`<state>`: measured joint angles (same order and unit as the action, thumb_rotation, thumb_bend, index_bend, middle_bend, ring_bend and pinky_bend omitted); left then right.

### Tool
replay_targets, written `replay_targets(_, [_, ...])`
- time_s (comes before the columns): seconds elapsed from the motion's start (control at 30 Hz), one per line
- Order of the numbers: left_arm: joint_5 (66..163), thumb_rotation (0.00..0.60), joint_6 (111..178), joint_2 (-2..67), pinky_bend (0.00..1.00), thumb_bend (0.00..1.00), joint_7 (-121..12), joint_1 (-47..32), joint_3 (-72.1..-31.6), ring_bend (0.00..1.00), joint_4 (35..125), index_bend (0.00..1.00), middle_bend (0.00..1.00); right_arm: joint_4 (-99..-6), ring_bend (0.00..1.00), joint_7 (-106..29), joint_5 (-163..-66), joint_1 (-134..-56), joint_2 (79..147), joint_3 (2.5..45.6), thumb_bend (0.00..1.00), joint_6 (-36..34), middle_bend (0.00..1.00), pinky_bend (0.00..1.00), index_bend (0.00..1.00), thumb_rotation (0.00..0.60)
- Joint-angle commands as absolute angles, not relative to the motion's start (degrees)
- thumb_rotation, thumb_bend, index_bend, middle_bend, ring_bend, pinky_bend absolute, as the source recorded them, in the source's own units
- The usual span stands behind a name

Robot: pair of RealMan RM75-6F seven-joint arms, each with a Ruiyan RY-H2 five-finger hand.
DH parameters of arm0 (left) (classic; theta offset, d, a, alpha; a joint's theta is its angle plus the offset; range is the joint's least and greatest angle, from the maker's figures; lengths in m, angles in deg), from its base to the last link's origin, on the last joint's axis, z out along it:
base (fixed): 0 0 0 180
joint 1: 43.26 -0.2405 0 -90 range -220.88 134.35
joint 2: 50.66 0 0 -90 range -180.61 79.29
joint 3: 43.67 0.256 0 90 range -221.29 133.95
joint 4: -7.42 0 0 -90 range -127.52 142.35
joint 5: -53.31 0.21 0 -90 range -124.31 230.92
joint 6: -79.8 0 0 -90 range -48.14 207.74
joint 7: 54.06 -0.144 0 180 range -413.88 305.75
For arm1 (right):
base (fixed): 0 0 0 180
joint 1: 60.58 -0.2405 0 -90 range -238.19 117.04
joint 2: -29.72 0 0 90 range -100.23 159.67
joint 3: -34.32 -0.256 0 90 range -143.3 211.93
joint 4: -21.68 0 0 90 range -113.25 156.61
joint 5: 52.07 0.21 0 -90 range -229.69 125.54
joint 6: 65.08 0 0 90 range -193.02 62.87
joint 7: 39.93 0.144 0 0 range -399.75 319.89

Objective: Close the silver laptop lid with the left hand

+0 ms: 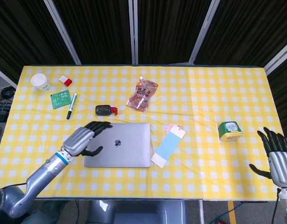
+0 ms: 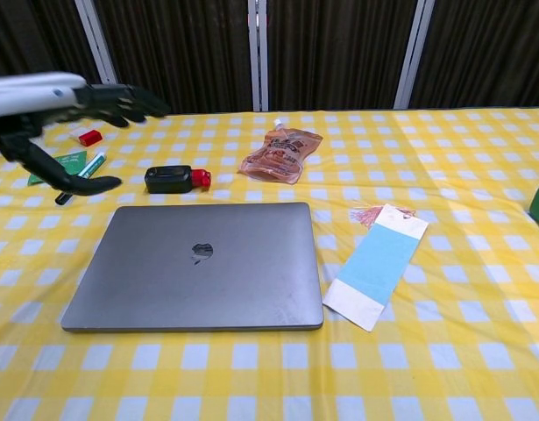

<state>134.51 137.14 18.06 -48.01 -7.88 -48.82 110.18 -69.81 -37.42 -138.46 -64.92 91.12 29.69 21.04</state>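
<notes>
both views: laptop (image 2: 199, 267) shut flat, left hand (image 1: 83, 138) fingers (image 2: 120, 98) spread above

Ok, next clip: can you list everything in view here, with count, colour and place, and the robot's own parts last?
laptop: 1, silver, lid closed, near centre-left of table
tablecloth: 1, yellow and white check, covers table
paper cup: 1, white, far left corner
eraser-like block: 1, red and white, right of cup
card: 1, green, far left
marker: 1, green and white with black cap, beside card
small device: 1, black with red end, behind laptop
snack pouch: 1, brownish, far centre
booklet: 1, light blue and white, right of laptop
tin: 1, green, right side
left hand: open, raised over laptop's left edge
right hand: open, off table's right edge
</notes>
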Motion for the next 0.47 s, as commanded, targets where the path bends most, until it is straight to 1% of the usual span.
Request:
replay_targets(0.03, [132.4,0.599,149.9,14.2,0.0,0.0,-58.1,-16.7,-48.2,0.0,113.2,0.0,0.0,-69.7,0.0,-37.7,-139.0,-64.8,91.1,29.9,0.0,21.5,0.0,0.0,0.0,0.6])
replay_targets(0.13, [132.1,0.6,157.9,13.3,0.0,0.0,-63.8,-22.5,-45.9,0.0,114.5,0.0,0.0,-69.7,0.0,-38.1,-139.8,-64.5,91.2,30.1,0.0,22.2,0.0,0.0,0.0,0.6])
replay_targets(0.2, [132.4,0.6,161.2,12.9,0.0,0.0,-64.8,-25.3,-44.7,0.0,114.9,0.0,0.0,-69.7,0.0,-38.3,-140.2,-64.4,91.4,30.1,0.0,22.8,0.0,0.0,0.0,0.6])
replay_targets(0.33, [135.0,0.6,165.5,12.4,0.0,0.0,-63.8,-29.0,-42.6,0.0,113.7,0.0,0.0,-69.6,0.0,-38.5,-141.0,-64.2,91.4,30.2,0.0,23.6,0.0,0.0,0.0,0.6])
replay_targets(0.47, [135.6,0.6,167.1,11.9,0.0,0.0,-64.6,-31.6,-40.9,0.0,113.3,0.0,0.0,-69.7,0.0,-37.9,-141.8,-64.1,91.3,30.5,0.0,24.0,0.0,0.0,0.0,0.6])
